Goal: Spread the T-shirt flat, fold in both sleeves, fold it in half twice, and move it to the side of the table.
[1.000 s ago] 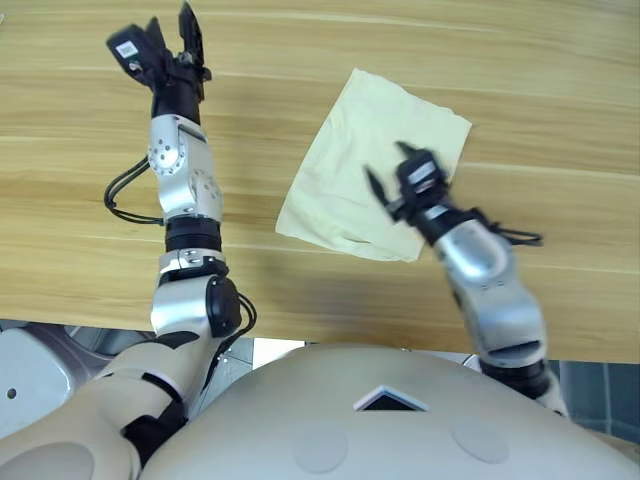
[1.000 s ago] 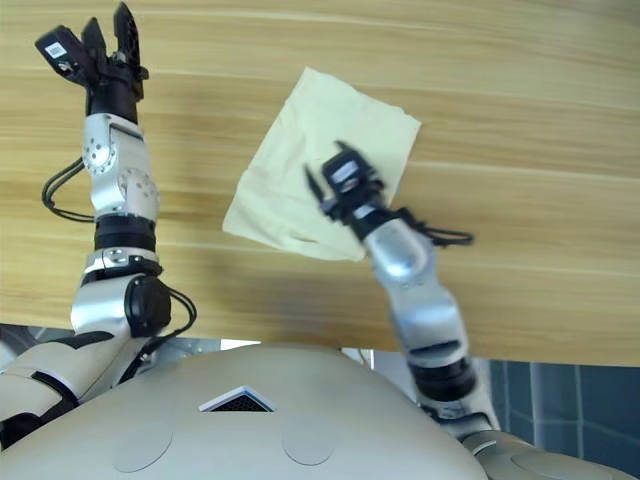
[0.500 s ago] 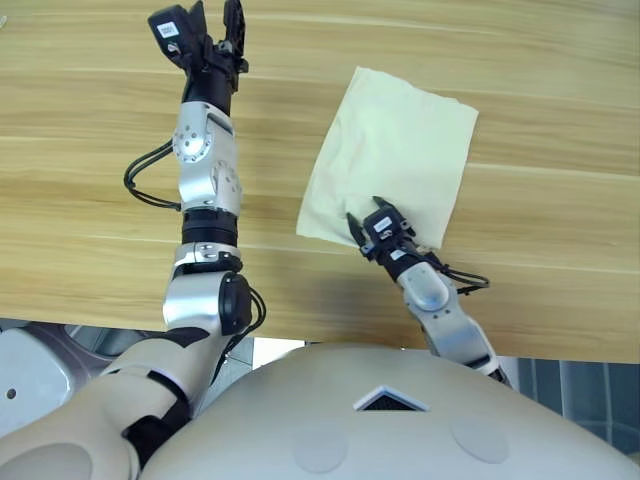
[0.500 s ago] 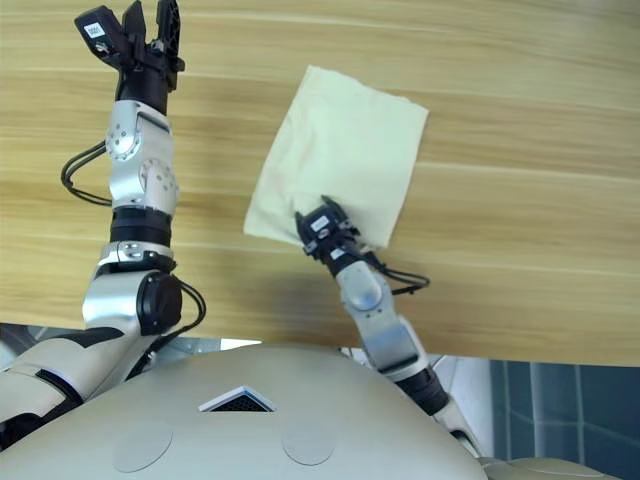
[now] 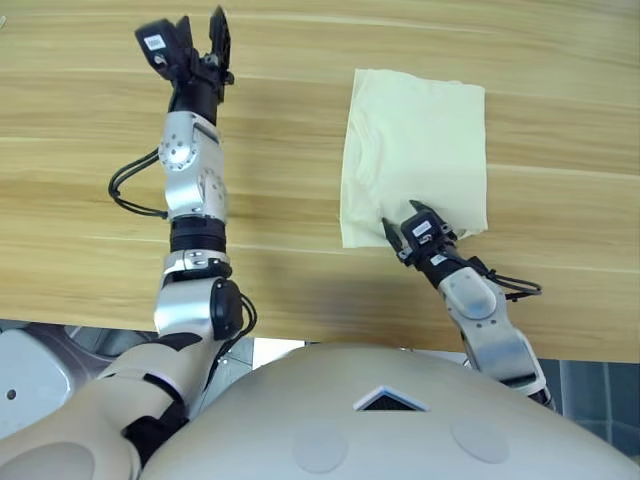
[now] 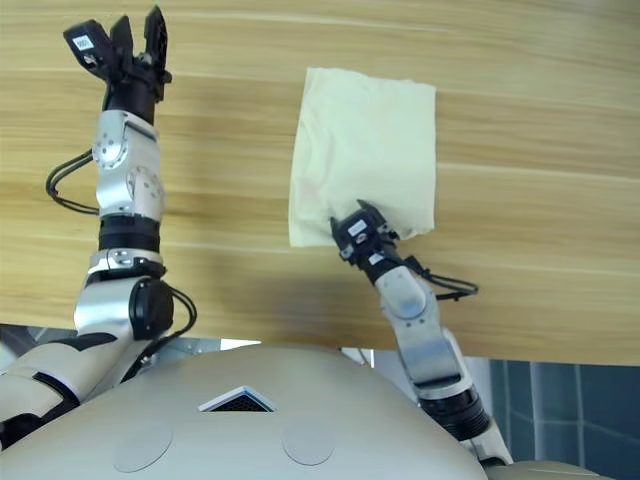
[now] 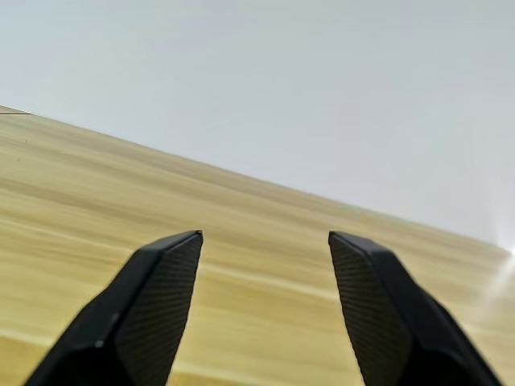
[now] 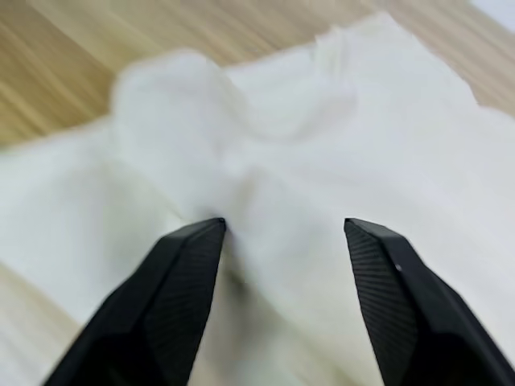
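Left eye view first: the pale yellow T-shirt lies folded into a compact rectangle on the wooden table, off to the robot's right, its edges roughly square with the table's grain. Down at the shirt's near edge sits the right gripper, low over the fabric with its two fingers spread wide. From the right wrist view, those dark fingers stand well apart with cloth lying under and between them, nothing pinched. Whether the tips actually press the fabric, I can't tell. Over on the other side, the left gripper is held out over bare wood towards the far edge, well apart from the shirt, its fingers parted too and holding nothing.
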Controlling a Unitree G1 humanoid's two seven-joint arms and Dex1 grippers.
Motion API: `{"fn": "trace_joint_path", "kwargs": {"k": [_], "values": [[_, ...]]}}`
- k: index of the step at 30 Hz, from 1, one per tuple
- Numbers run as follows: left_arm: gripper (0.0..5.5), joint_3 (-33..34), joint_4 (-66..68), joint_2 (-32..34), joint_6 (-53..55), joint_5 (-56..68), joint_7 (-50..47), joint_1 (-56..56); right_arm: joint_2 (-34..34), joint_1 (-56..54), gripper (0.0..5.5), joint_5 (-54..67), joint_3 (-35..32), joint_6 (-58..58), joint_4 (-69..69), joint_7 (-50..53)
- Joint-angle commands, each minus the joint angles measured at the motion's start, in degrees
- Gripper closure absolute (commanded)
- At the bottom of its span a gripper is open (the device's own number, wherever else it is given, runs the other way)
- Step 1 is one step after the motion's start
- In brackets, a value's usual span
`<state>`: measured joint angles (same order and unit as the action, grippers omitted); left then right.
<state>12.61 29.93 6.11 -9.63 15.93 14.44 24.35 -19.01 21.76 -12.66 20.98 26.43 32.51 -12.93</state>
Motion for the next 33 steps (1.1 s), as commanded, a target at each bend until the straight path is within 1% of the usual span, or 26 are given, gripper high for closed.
{"fn": "trace_joint_path", "kwargs": {"k": [1,2,3,5,6,8,10,12,15,17,20,23,25,30,33], "values": [[2.57,-3.29,-4.52,4.56,-7.63,-2.48,9.31,-4.35,-0.58,-5.83,2.75,-0.77,0.31,-2.34,7.65,-2.58],[2.57,-4.04,-5.46,6.06,-11.01,-3.57,11.70,-5.75,-0.94,-7.92,2.75,-0.47,-1.07,-2.32,8.94,-3.20],[2.57,-3.93,-6.62,7.47,-13.31,-3.36,13.83,-6.99,-2.85,-10.15,2.75,-0.62,-3.69,-3.68,8.94,-4.13],[2.57,-3.24,-8.86,11.12,-17.80,-3.13,17.81,-9.56,-7.88,-14.04,2.75,-1.32,-10.58,-7.96,5.03,-4.97],[2.57,-3.19,-9.29,13.65,-20.69,-5.08,18.71,-10.90,-11.64,-15.18,2.75,-2.61,-13.76,-11.60,0.77,-4.79],[2.57,-4.44,-9.39,18.81,-28.69,-14.26,17.65,-13.77,-16.95,-16.10,2.75,-4.93,-17.71,-17.57,-7.82,-3.89],[2.57,-5.88,-8.90,24.56,-34.65,-24.64,15.75,-16.41,-20.95,-15.47,2.75,-6.88,-19.85,-23.01,-15.25,-3.11],[2.57,-6.52,-8.25,30.16,-38.17,-34.35,12.75,-18.70,-23.36,-15.30,2.75,-8.31,-20.83,-27.60,-20.91,-2.26],[2.57,-8.09,-8.41,37.23,-40.57,-47.67,7.66,-21.84,-24.86,-16.00,2.75,-8.68,-21.57,-33.36,-25.76,-1.72],[2.57,-11.62,-10.70,39.94,-40.59,-55.95,5.77,-23.49,-24.59,-17.51,2.75,-7.94,-22.79,-34.69,-28.48,-1.28],[2.57,-18.81,-11.59,38.38,-39.29,-63.05,4.57,-21.69,-26.26,-16.32,2.75,-12.21,-22.45,-38.28,-31.87,1.13],[2.57,-26.22,-9.49,35.87,-38.42,-69.26,2.35,-18.52,-27.87,-11.35,2.75,-14.50,-20.63,-41.27,-28.23,-1.28],[2.57,-30.56,-7.52,34.74,-37.71,-72.78,-0.17,-16.31,-27.71,-9.86,2.75,-15.20,-19.76,-41.63,-25.97,-2.46],[2.57,-40.63,0.14,30.10,-36.64,-78.26,-6.50,-9.55,-22.50,-11.28,2.75,-14.98,-19.86,-38.44,-22.16,-1.15],[2.57,-45.15,3.80,29.39,-36.05,-80.16,-9.68,-6.76,-20.31,-12.16,2.75,-15.64,-19.78,-37.21,-21.40,-0.40]]}}
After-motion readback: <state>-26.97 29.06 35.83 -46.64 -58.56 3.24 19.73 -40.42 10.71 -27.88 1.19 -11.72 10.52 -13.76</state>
